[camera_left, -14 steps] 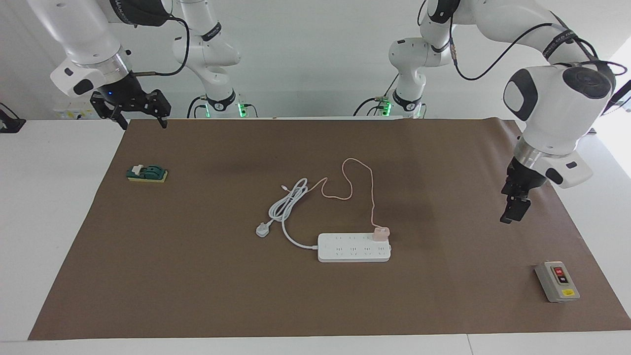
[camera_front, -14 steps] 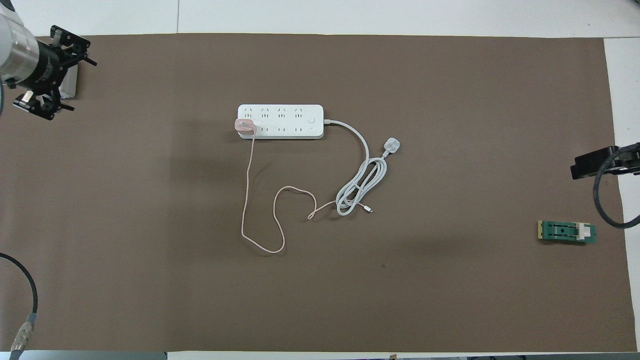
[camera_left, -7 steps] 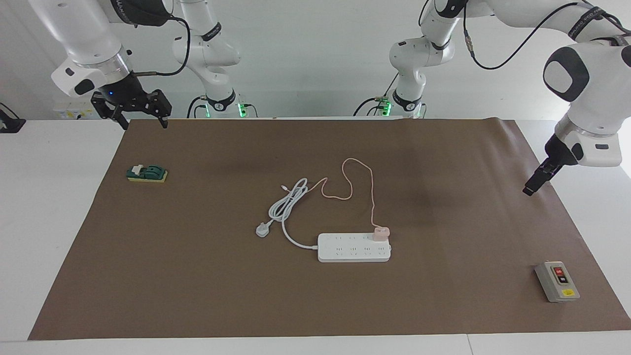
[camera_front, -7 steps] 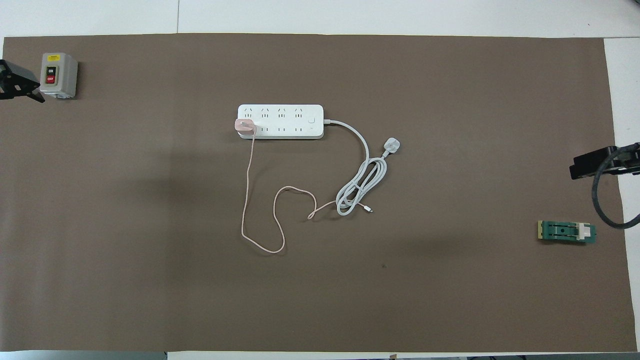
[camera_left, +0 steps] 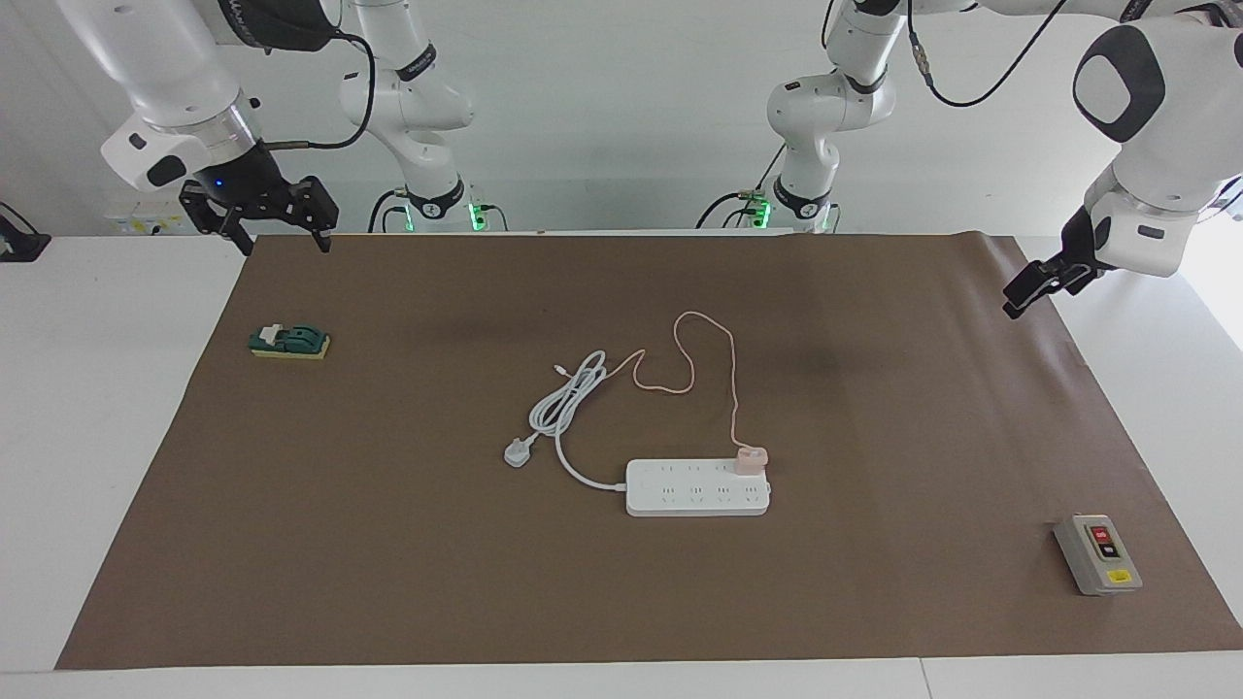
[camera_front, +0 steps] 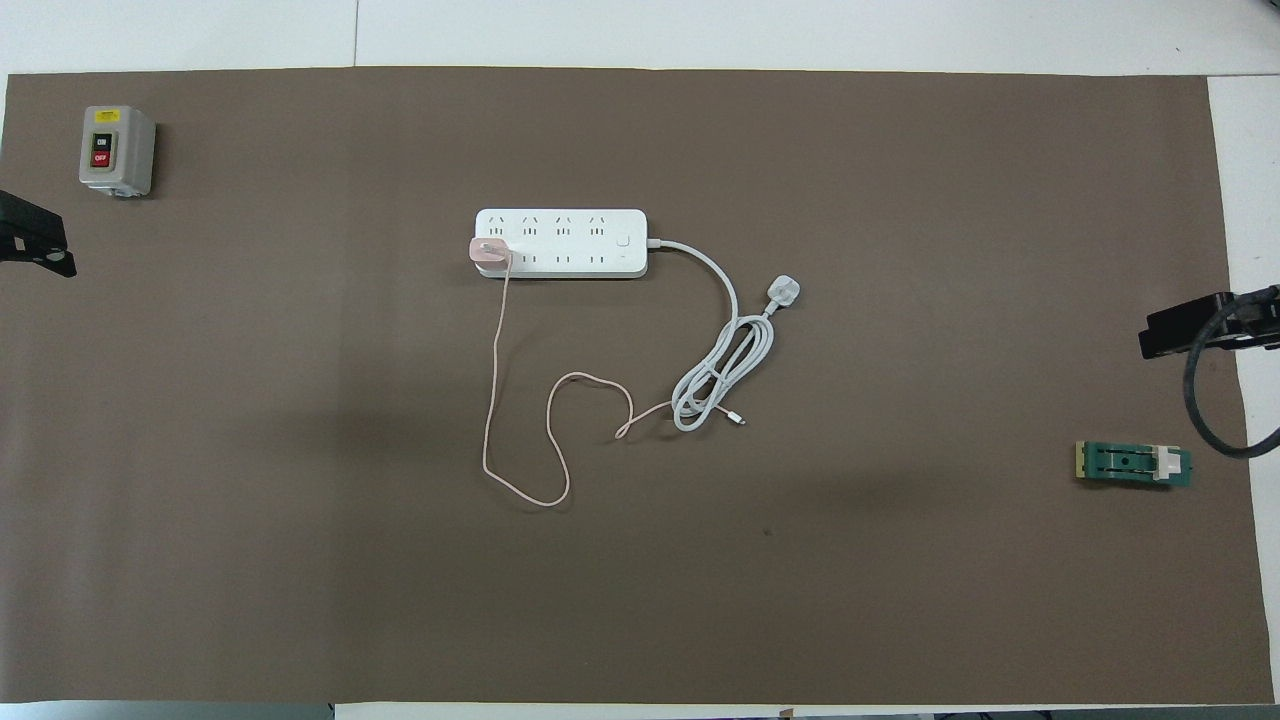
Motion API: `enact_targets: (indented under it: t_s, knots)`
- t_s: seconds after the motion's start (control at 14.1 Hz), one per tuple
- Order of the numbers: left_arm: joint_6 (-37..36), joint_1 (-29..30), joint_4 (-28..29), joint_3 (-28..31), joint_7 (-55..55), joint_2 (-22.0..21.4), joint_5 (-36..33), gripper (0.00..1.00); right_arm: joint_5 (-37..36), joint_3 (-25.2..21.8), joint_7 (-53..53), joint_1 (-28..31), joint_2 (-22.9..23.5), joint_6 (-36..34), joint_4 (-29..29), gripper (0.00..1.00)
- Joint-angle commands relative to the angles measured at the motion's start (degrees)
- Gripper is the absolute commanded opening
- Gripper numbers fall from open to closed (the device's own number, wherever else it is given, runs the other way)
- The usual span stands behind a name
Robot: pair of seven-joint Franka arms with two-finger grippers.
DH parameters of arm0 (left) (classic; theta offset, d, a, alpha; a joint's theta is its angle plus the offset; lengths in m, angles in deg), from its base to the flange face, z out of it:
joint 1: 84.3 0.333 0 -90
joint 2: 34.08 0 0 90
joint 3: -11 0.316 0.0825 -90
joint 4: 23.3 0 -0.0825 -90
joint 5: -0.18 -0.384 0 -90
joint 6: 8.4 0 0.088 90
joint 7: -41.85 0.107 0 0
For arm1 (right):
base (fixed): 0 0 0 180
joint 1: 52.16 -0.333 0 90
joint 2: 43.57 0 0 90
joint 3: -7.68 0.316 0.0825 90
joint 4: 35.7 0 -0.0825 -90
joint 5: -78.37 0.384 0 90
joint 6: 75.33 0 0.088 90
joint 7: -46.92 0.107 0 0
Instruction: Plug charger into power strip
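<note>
The white power strip (camera_left: pixel 697 488) lies mid-mat, also in the overhead view (camera_front: pixel 560 243). The pale-pink charger (camera_left: pixel 750 458) sits upright in an outlet at the strip's end toward the left arm, also in the overhead view (camera_front: pixel 489 251). Its thin pink cable (camera_left: pixel 730 374) loops toward the robots. My left gripper (camera_left: pixel 1024 294) hangs raised over the mat's edge at the left arm's end, far from the strip; part of it shows in the overhead view (camera_front: pixel 35 250). My right gripper (camera_left: pixel 280 238) is open and empty over the mat's corner near its base, waiting.
The strip's thick white cord (camera_left: pixel 565 403) is coiled beside it, ending in a white three-pin plug (camera_left: pixel 518 452). A grey switch box (camera_left: pixel 1097 553) stands toward the left arm's end. A green and yellow block (camera_left: pixel 289 342) lies toward the right arm's end.
My left arm has lifted and drawn back toward its base, away from over the switch box. The charger, strip and right arm have not moved.
</note>
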Motion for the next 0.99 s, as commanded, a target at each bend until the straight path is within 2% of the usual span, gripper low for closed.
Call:
enact_targets:
  t_s: [0.0,0.14,0.36,0.57,0.92]
  knots:
    - [-0.4,-0.1,3.3,0.4,1.4,-2.8,1.9,1.0,0.1,0.3,1.1,0.3,-1.1,0.9,-1.3,1.0]
    - [1.0,-0.8,6.3,0.3,1.5,-4.2,2.0,1.0,0.1,0.3,1.0,0.2,-1.1,0.9,-1.3,1.0]
    - [11.0,-1.4,17.4,0.3,4.3,-10.2,1.9,1.0,0.1,0.3,0.9,0.3,-1.1,0.8,-1.3,1.0]
    - [11.8,-2.8,17.1,0.3,16.3,-10.5,1.9,1.0,0.1,0.3,0.8,0.3,-1.1,0.8,-1.3,1.0]
    - [12.0,-3.3,15.3,0.3,11.5,-8.1,1.9,1.0,0.1,0.3,0.7,0.4,-1.1,0.8,-1.3,1.0]
